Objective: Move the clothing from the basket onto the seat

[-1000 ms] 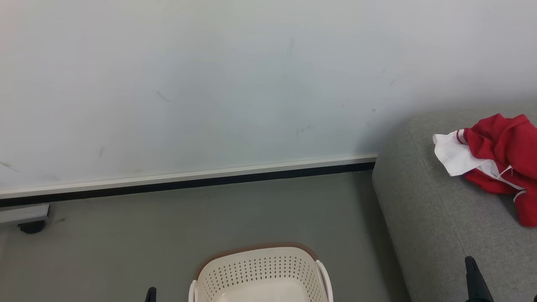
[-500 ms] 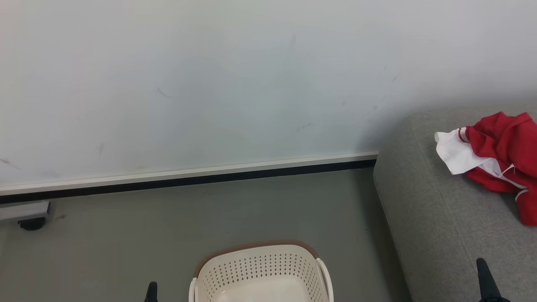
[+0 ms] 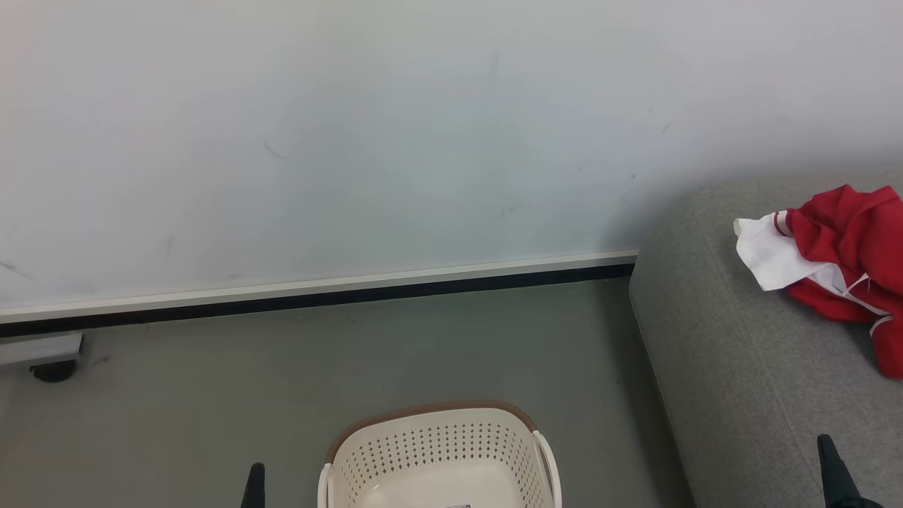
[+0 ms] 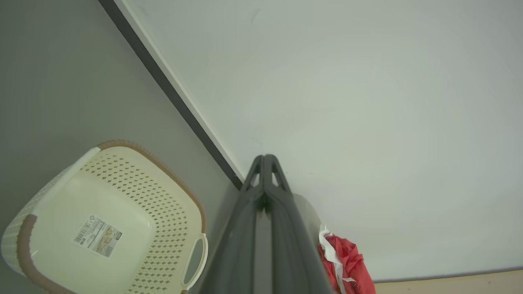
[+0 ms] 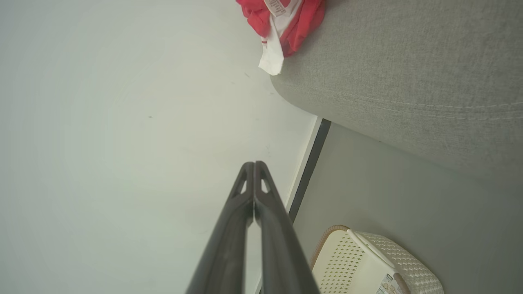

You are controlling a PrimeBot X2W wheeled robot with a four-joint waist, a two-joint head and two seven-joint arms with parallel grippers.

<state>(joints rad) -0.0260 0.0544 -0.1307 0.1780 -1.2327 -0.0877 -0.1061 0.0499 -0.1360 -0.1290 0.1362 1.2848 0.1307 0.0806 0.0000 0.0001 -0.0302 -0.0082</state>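
Observation:
The cream basket (image 3: 437,451) stands on the grey floor at the bottom centre; its inside (image 4: 81,220) holds nothing but a label sticker. Red and white clothing (image 3: 839,261) lies crumpled on the grey seat (image 3: 734,374) at the right, also seen as clothing (image 5: 286,24) on the seat (image 5: 408,73). My left gripper (image 4: 264,157) is shut with nothing in it, its tip (image 3: 255,483) left of the basket. My right gripper (image 5: 254,164) is shut and holds nothing, its tip (image 3: 832,466) over the seat's near part.
A pale wall (image 3: 353,141) with a white and black skirting strip (image 3: 317,296) runs behind the basket. A grey base on a black castor (image 3: 49,360) sits at the far left by the wall. Bare floor (image 3: 282,381) lies between basket and wall.
The camera has tilted slightly, so the whole scene sits a little higher in the picture. The right gripper's tip has slid rightward at the bottom edge. The clothing on the seat has not moved.

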